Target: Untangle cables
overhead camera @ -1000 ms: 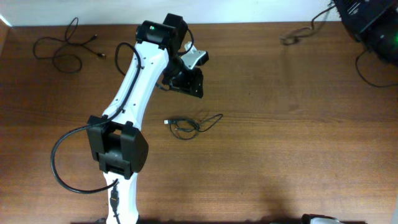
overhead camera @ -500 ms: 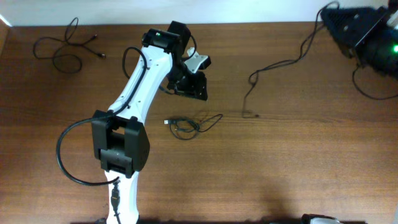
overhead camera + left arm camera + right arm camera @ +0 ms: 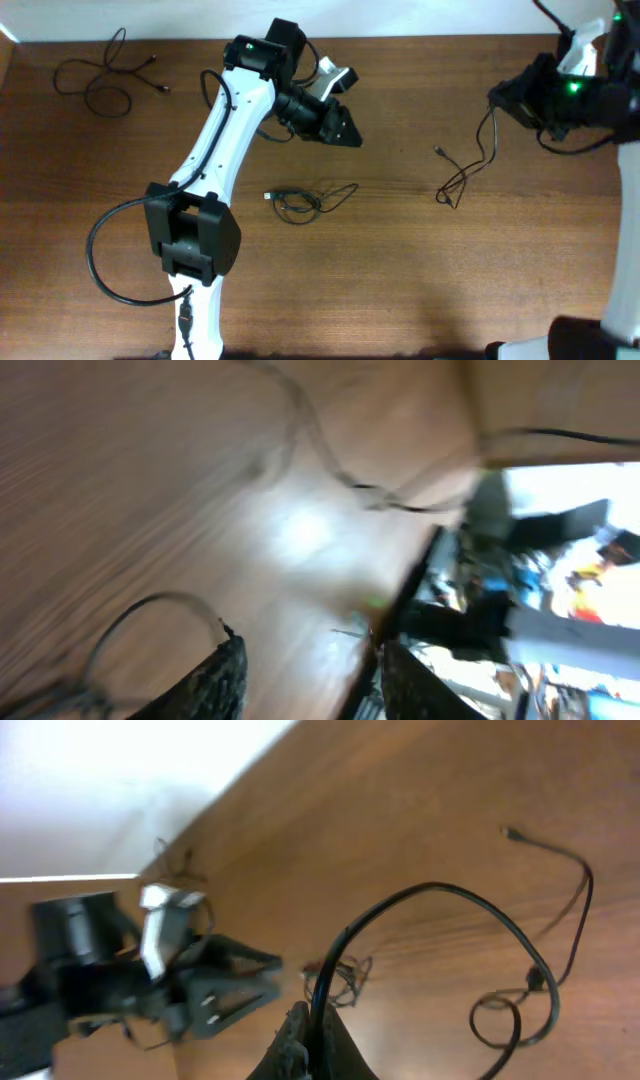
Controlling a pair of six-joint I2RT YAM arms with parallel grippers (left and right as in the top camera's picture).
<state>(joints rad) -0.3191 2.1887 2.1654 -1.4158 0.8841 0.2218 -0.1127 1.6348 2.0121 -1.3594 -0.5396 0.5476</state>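
Observation:
A small tangled bundle of thin black cables (image 3: 300, 201) lies mid-table and also shows in the right wrist view (image 3: 341, 976). My left gripper (image 3: 340, 127) hovers above and behind it, open, with blurred fingers (image 3: 215, 682) and only table between them (image 3: 310, 680). My right gripper (image 3: 498, 106) is at the right, shut on one black cable (image 3: 455, 900) that arcs out of the fingertips (image 3: 312, 1038). That cable hangs to the table, its loose end coiled (image 3: 458, 180).
Another loose thin cable (image 3: 100, 75) lies at the far left back corner. The left arm's white links (image 3: 215, 140) and its thick black hose (image 3: 100, 260) span the left half of the table. The table's back edge meets a white wall (image 3: 400, 15).
My right gripper came down from the far right corner, swinging its cable's loose end over the table. My left gripper swung to the right and opened a little.

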